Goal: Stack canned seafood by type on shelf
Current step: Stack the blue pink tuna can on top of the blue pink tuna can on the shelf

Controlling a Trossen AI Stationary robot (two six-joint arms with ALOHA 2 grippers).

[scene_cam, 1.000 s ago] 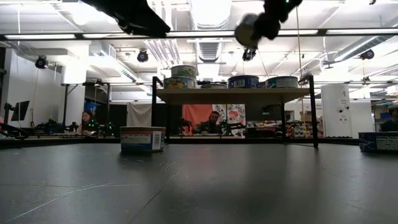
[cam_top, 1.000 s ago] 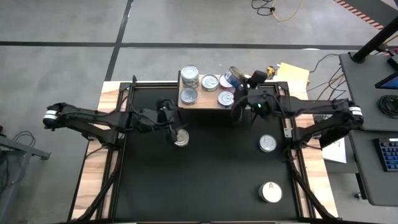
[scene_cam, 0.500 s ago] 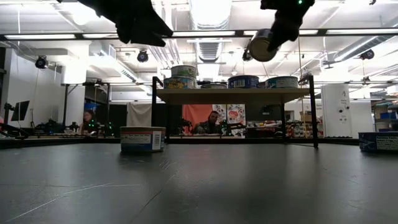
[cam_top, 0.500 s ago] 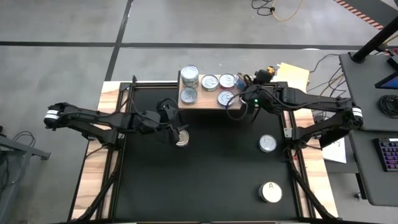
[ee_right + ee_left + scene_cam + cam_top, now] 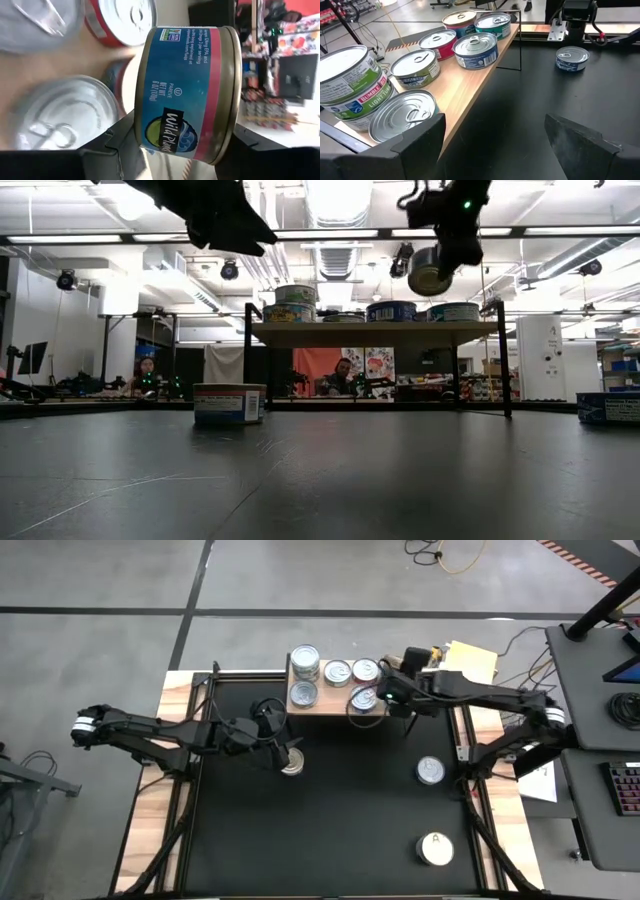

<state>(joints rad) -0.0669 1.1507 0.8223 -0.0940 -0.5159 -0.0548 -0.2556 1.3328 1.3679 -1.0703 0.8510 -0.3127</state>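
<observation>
So the right gripper is clamped on a blue Wild Planet can, tilted on its side in the air over the right end of the wooden shelf; about nine cans already sit up there; the left gripper hangs released just over a can on the black tabletop.

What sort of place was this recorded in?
Probably a robotics lab or workshop in a large industrial hall. The low view shows exposed ceiling ducts and strip lights, with people seated at workstations behind the table. From above: bare concrete floor, loose cables and a side desk with a keyboard.
</observation>
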